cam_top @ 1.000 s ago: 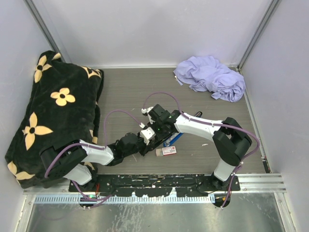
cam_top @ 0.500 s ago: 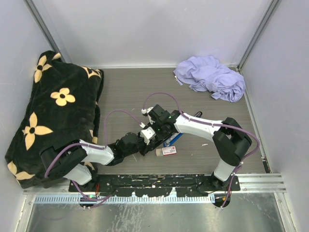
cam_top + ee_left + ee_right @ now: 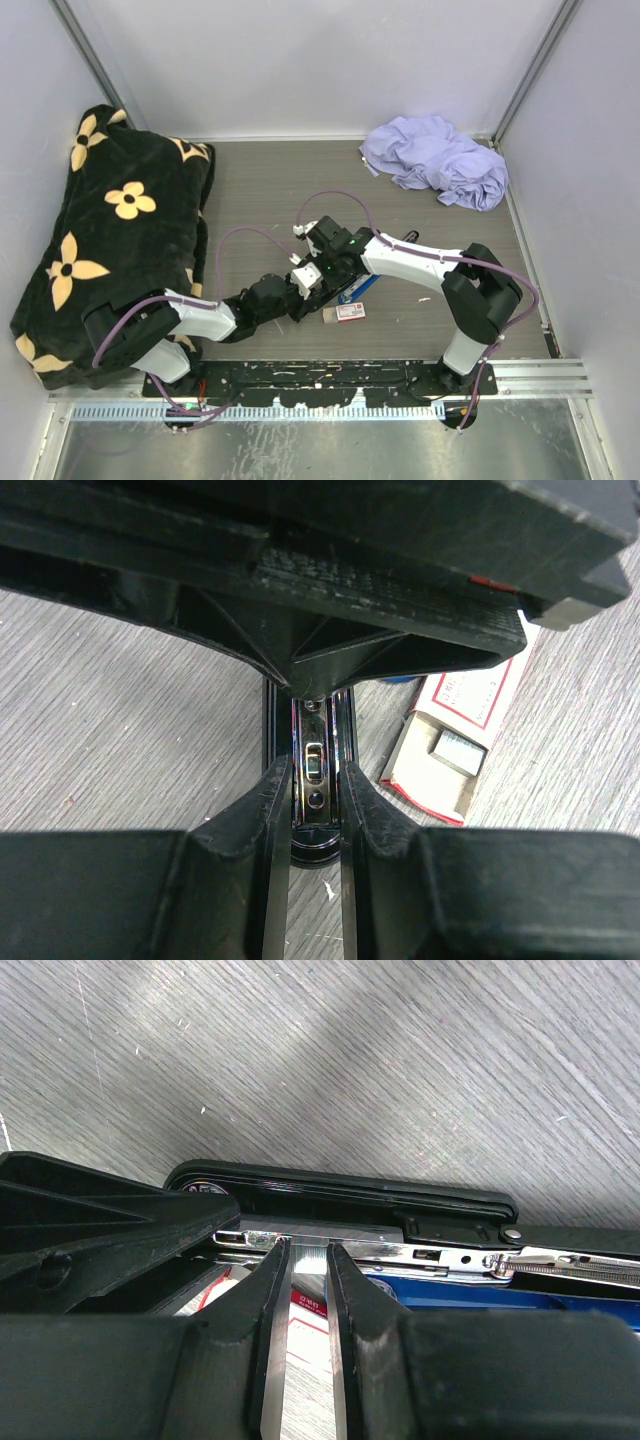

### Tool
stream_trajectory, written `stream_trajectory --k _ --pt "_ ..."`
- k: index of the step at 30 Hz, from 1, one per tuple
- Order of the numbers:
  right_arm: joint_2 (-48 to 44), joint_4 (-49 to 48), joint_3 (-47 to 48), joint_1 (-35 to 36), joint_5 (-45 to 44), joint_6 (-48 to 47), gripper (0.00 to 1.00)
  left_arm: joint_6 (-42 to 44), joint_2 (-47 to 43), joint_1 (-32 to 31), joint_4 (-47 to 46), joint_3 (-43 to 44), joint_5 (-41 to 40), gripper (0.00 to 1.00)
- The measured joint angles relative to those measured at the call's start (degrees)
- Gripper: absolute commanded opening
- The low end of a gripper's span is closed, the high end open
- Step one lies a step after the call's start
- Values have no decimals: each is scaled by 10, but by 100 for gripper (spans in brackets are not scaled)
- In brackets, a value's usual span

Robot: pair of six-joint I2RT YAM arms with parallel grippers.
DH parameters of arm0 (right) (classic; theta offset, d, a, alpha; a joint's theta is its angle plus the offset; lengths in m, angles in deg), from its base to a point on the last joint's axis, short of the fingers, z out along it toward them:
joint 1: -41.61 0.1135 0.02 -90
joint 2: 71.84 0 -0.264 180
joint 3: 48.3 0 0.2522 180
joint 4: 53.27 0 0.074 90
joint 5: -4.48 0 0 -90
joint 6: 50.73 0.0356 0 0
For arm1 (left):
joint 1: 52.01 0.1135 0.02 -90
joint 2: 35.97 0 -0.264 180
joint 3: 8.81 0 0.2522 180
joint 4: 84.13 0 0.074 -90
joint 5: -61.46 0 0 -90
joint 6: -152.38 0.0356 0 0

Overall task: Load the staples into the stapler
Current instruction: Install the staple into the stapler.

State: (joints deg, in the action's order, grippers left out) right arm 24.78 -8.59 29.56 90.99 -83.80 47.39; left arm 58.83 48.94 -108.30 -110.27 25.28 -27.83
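Observation:
The stapler lies open at mid-table, its blue part [image 3: 358, 289] showing in the top view. In the right wrist view its black lid [image 3: 340, 1182] is swung back above the chrome magazine rail [image 3: 440, 1254]. My left gripper [image 3: 298, 297] [image 3: 315, 768] is shut on the rail's end [image 3: 314, 790]. My right gripper [image 3: 322, 275] [image 3: 308, 1250] is shut on a silver strip of staples [image 3: 311, 1258], held at the rail. The staples box [image 3: 350, 312], white with a red label, lies open beside the stapler [image 3: 440, 770] and under my right fingers [image 3: 308, 1308]. A loose strip [image 3: 458, 752] sits in it.
A black blanket with yellow flowers [image 3: 110, 230] is piled along the left wall. A crumpled purple cloth [image 3: 435, 160] lies at the back right corner. Grey walls close in the table on three sides.

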Motion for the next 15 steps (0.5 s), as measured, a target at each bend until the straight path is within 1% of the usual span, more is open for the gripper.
stream_trajectory --k 15 --pt "0 -1 0 0 0 0 20 0 0 0 0 0 0 12"
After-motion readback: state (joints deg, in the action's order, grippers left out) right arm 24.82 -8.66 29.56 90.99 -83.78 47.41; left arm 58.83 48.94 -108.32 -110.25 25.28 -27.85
